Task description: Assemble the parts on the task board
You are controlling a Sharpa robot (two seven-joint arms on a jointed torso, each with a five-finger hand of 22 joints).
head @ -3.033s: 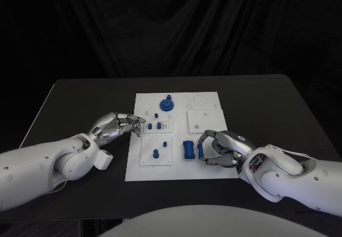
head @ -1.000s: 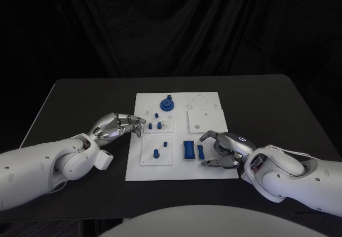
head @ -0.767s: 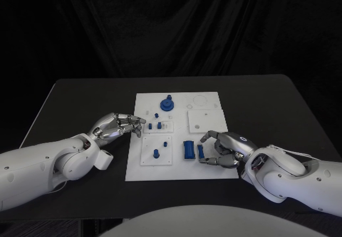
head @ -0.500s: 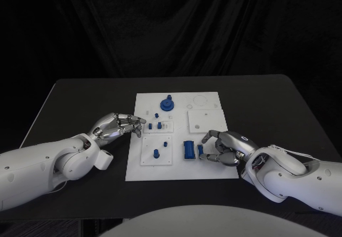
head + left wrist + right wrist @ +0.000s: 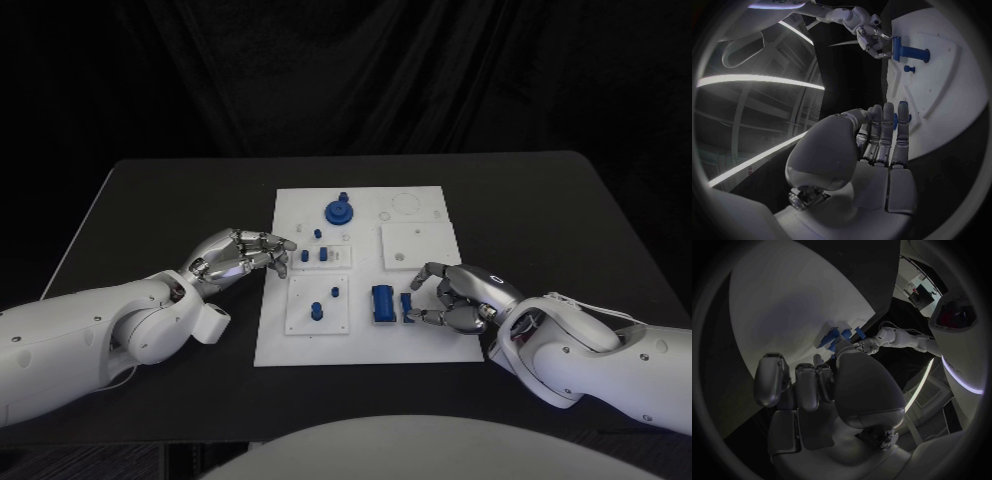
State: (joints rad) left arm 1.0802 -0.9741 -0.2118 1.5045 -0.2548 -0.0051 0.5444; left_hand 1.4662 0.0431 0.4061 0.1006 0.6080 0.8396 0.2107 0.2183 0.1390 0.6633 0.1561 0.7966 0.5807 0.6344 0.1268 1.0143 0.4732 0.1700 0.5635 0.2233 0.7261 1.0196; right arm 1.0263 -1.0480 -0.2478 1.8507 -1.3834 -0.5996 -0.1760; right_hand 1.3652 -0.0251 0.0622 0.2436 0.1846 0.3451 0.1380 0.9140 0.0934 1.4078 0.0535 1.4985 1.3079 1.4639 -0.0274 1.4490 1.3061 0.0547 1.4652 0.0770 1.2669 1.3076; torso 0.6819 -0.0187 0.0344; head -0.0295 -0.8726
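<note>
The right hand (image 5: 459, 297) sits at the near right corner of the task board (image 5: 418, 351), fingers curled beside a small blue piece (image 5: 410, 314); it stands on the board, not pinched between thumb and fingertip. To do this step well, keep the piece upright and steady before seating it. Just beside the hand lies the blue cylinder (image 5: 382, 302). The left hand (image 5: 241, 252) rests at the board's left edge, fingers curled, holding nothing.
</note>
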